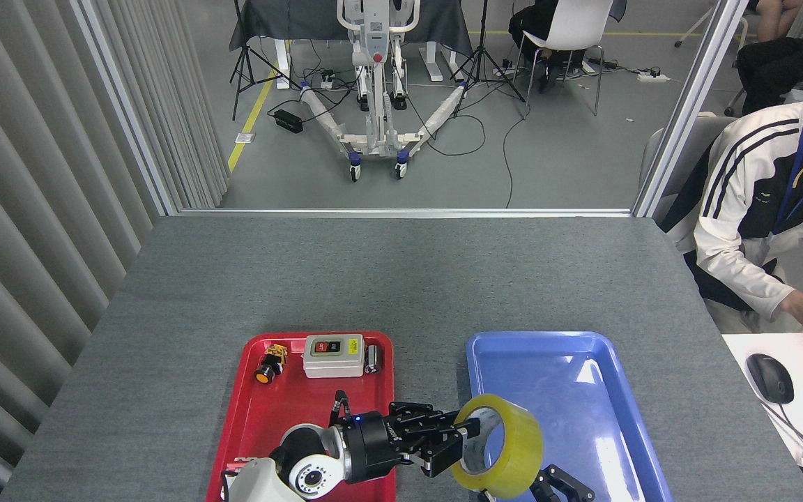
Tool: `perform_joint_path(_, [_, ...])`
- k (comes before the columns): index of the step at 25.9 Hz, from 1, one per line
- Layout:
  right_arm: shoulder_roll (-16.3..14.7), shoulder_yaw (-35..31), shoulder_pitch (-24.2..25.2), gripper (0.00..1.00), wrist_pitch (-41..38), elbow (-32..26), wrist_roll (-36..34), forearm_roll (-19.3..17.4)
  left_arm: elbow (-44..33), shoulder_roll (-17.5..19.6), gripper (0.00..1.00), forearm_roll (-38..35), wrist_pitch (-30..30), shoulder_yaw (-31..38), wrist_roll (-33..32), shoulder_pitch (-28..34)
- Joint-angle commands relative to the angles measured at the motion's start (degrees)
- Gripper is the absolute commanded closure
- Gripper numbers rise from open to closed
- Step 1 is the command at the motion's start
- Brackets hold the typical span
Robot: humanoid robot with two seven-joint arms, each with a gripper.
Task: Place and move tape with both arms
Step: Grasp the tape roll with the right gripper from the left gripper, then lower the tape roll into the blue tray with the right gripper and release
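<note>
Head view shows you the left gripper [459,446] pinching the tape [502,446] over the blue tray [583,362]; the right gripper [560,486] jaws, cannot tell.

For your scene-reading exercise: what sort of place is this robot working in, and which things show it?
Probably a robotics lab: tripods and cables on the floor, a person by a mouse, and sorting trays.

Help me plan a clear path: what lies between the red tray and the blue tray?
In the head view, a bare strip of grey table separates the red tray and blue tray; nearer the robot, the left gripper crosses it.
</note>
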Motion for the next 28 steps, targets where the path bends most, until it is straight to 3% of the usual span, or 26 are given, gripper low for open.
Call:
perform_joint_path(1, [-0.18,-0.43,0.49,0.98,0.23,0.13,0.65,0.67,0.3,-0.17,0.24,0.27,-0.58,1.23,0.87,-0.19])
perform_joint_path(2, [-0.18,-0.6,0.49,1.0,0.23,0.13,0.65,0.67,0.3,-0.17,0.06,0.88,-0.58,2.63,1.57,-0.28])
perform_joint_path(3, [-0.18,-0.6,0.49,1.0,0.23,0.13,0.74,0.67,0.12,-0.17,0.0,0.97,-0.58,4.21,1.92,-0.37])
perform_joint_path(11, [-0.8,-0.87,0.05,1.0,0.93,0.04,0.65,0.67,-0.4,0.62,0.0,0.8,-0.58,13.71,2.27,-0.02])
perform_joint_path(14, [-2.55,-0.87,-1.18,1.0,7.7,0.04,1.18,0.67,-4.18,4.93,0.0,0.62,-0.58,14.41,5.7,1.83])
perform_joint_path(16, [-3.08,-1.22,-2.41,1.0,11.3,0.04,4.43,0.49,-7.0,9.5,0.0,-0.08,3.64,14.59,15.37,6.4])
perform_joint_path(18, [-3.26,-2.62,-4.16,1.0,14.91,0.04,10.58,-0.21,-11.74,12.84,0.0,-2.98,7.95,14.59,28.37,10.79])
perform_joint_path(20, [-3.69,-2.71,-5.92,1.0,17.19,0.04,18.57,-1.09,-17.36,15.48,0.0,-11.5,14.8,14.59,39.89,15.97])
perform_joint_path(22, [-4.4,-2.97,-7.06,1.0,17.63,-0.22,27.46,-4.34,-21.85,16.27,0.01,-21.88,24.3,13.8,47.63,19.85])
perform_joint_path(24, [-4.49,-2.89,-8.38,1.0,18.6,-0.48,37.82,-10.05,-21.94,16.45,0.0,-27.85,35.19,10.2,50.0,21.87])
perform_joint_path(26, [-4.4,-2.8,-9.88,1.0,19.39,-1.28,49.25,-13.48,-20.44,16.88,0.0,-28.82,43.81,6.76,49.91,22.13])
perform_joint_path(28, [-4.31,-2.62,-11.46,1.0,20.44,-1.72,58.12,-15.59,-21.06,16.8,0.0,-28.73,46.97,6.24,50.79,22.83])
